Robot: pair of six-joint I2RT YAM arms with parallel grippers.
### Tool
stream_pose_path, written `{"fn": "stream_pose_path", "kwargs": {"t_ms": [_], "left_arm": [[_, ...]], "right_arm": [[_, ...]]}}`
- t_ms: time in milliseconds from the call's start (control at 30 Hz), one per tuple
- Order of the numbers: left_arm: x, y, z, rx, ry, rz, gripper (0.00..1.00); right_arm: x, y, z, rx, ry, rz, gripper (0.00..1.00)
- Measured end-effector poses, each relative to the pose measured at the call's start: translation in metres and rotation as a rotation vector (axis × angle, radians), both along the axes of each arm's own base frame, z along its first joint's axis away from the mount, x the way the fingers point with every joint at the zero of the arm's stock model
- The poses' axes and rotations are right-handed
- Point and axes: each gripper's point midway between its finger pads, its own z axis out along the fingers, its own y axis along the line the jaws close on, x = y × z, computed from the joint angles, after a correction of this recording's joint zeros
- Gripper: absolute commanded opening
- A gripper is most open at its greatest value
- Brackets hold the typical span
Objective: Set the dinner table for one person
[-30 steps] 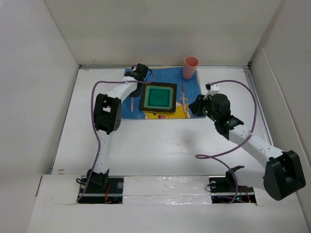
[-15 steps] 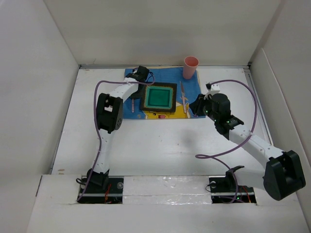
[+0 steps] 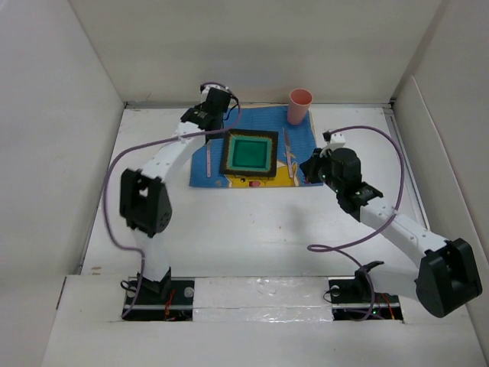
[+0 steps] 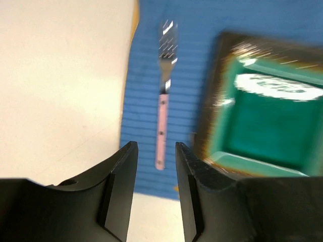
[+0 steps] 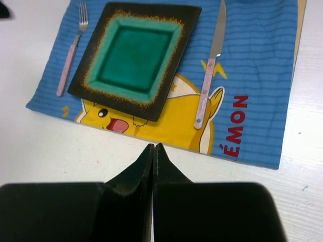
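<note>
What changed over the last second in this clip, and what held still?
The left gripper drew up and away from the far left corner of the placemat, jaws open and empty, its elbow swinging out to the left. The fork, plate, knife, cup and right gripper stayed put.

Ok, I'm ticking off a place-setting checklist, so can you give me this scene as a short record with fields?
table: white, walled by panels
placemat: blue, printed, on the table's far side
plate: square, green, dark rim, on the placemat
fork: on the placemat, left of the plate
knife: on the placemat, right of the plate
cup: pink, upright, far right corner
left end effector: open, empty, above the fork
right end effector: shut, empty
</note>
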Motion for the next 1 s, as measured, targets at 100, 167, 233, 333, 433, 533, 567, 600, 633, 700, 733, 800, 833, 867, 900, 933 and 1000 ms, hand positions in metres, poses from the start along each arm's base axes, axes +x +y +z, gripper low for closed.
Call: {"fn": "stream_pose_path", "kwargs": {"t_ms": [100, 167, 233, 333, 433, 533, 567, 600, 633, 700, 733, 800, 833, 867, 900, 933, 1000], "left_arm": [[-0.032, -0.015, 0.095, -0.144, -0.209, -0.058, 0.45], [-0.057, -0.016, 0.154, -0.276, -0.386, -0.101, 0.56], [-0.1, 0.0, 0.184, -0.361, -0.485, -0.124, 0.69], [-0.151, 0.021, 0.206, -0.46, -0.611, -0.146, 0.81], [-0.193, 0.038, 0.205, -0.527, -0.689, -0.159, 0.85], [-0.218, 0.05, 0.187, -0.563, -0.732, -0.151, 0.86], [-0.225, 0.053, 0.176, -0.567, -0.73, -0.146, 0.87], [-0.231, 0.056, 0.168, -0.568, -0.729, -0.142, 0.87], [-0.236, 0.06, 0.161, -0.569, -0.731, -0.137, 0.87], [-0.242, 0.065, 0.158, -0.57, -0.745, -0.128, 0.87], [-0.245, 0.067, 0.161, -0.573, -0.758, -0.125, 0.87], [-0.247, 0.07, 0.168, -0.582, -0.789, -0.123, 0.87], [-0.247, 0.071, 0.171, -0.586, -0.802, -0.122, 0.87], [-0.247, 0.072, 0.173, -0.588, -0.811, -0.119, 0.87], [-0.246, 0.072, 0.175, -0.588, -0.817, -0.117, 0.87], [-0.246, 0.073, 0.174, -0.586, -0.817, -0.113, 0.87], [-0.245, 0.074, 0.174, -0.583, -0.816, -0.109, 0.86]], "right_arm": [[-0.006, -0.002, 0.017, 0.004, -0.051, -0.009, 0.0], [-0.011, -0.006, 0.034, 0.017, -0.11, -0.029, 0.03], [-0.024, -0.015, 0.051, 0.041, -0.178, -0.052, 0.07], [-0.038, -0.029, 0.078, 0.085, -0.283, -0.093, 0.17], [-0.049, -0.043, 0.091, 0.119, -0.356, -0.139, 0.41], [-0.057, -0.056, 0.097, 0.139, -0.399, -0.19, 0.59], [-0.059, -0.062, 0.098, 0.143, -0.409, -0.212, 0.64], [-0.062, -0.067, 0.1, 0.147, -0.417, -0.237, 0.64], [-0.064, -0.072, 0.104, 0.153, -0.43, -0.257, 0.65], [-0.072, -0.085, 0.116, 0.164, -0.452, -0.299, 0.65], [-0.077, -0.091, 0.126, 0.171, -0.466, -0.318, 0.65], [-0.09, -0.104, 0.154, 0.201, -0.515, -0.354, 0.65], [-0.098, -0.111, 0.169, 0.222, -0.545, -0.372, 0.64], [-0.107, -0.119, 0.184, 0.245, -0.577, -0.391, 0.64], [-0.116, -0.127, 0.197, 0.268, -0.608, -0.409, 0.64], [-0.126, -0.134, 0.208, 0.291, -0.638, -0.427, 0.64], [-0.14, -0.147, 0.222, 0.327, -0.682, -0.462, 0.64]]}}
